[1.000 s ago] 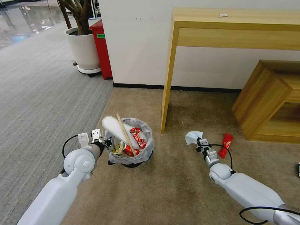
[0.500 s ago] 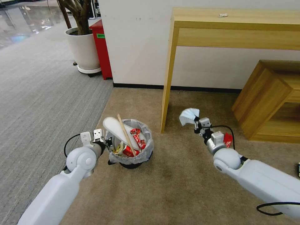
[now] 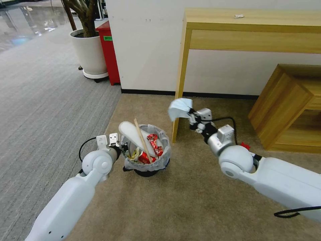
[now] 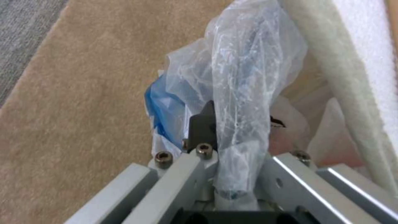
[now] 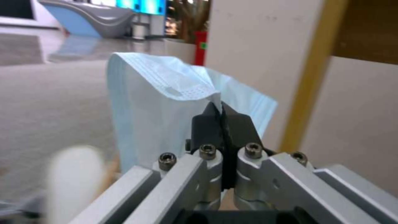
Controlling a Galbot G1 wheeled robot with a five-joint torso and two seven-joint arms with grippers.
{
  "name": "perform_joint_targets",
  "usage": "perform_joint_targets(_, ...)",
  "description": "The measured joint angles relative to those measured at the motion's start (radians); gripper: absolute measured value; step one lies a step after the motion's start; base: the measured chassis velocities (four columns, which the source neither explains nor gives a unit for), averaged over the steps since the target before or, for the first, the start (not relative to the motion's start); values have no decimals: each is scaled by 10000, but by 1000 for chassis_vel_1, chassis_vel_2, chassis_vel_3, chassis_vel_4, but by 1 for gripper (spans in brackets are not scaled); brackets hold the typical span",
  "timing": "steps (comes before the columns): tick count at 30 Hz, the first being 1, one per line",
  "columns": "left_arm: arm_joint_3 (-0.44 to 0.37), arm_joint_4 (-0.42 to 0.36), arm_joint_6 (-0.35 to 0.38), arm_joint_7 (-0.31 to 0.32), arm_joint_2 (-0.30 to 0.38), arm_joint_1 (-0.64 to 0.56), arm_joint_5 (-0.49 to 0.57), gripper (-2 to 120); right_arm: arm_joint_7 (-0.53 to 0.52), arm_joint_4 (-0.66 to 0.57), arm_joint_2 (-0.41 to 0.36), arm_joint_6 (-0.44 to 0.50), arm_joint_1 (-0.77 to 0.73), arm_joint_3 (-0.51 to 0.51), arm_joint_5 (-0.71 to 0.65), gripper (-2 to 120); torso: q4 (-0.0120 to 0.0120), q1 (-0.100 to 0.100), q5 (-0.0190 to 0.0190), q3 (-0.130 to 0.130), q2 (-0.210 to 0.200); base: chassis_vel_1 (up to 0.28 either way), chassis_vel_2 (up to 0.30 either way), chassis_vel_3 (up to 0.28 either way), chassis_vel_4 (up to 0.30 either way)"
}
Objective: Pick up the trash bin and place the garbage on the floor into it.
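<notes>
A beige carpet point(image 3: 187, 207) is laid before a white wall point(image 3: 147, 47), with grey striped carpet point(image 3: 43, 100) adjoining it on the robot's left. A wooden table point(image 3: 254, 30) and a low wooden shelf point(image 3: 284, 107) are set against the wall; a white plant pot point(image 3: 88, 55) and a red box point(image 3: 108, 50) are seen farther off.

The trash bin point(image 3: 147, 160) is held upright just above the carpet near the table leg, its bagged rim pinched by the clamped left gripper point(image 3: 123, 150). A white slipper point(image 3: 133, 135) is propped in it, its long axis slanted up toward the robot's left, and a wooden stick point(image 3: 143, 140) leans across it. Red wrappers point(image 3: 155, 144) lie inside.

A pale blue face mask point(image 3: 179, 108) is gripped by the closed right gripper point(image 3: 192, 117), raised beside the table leg, to the right of the bin and above it. A red wrapper point(image 3: 245, 146) lies on the carpet behind the right arm.
</notes>
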State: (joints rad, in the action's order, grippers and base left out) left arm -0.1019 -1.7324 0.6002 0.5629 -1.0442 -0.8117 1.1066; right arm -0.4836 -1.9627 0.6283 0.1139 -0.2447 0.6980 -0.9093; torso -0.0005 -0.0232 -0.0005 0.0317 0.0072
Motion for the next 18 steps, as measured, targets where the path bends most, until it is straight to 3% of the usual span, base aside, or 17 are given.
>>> perform_joint_targets(18, 794, 177, 71, 526, -190, 1582, 932, 0, -225, 784, 1542, -107, 504, 1364, -264, 0, -3, 0, 3, 0, 1, 0, 0, 0, 0)
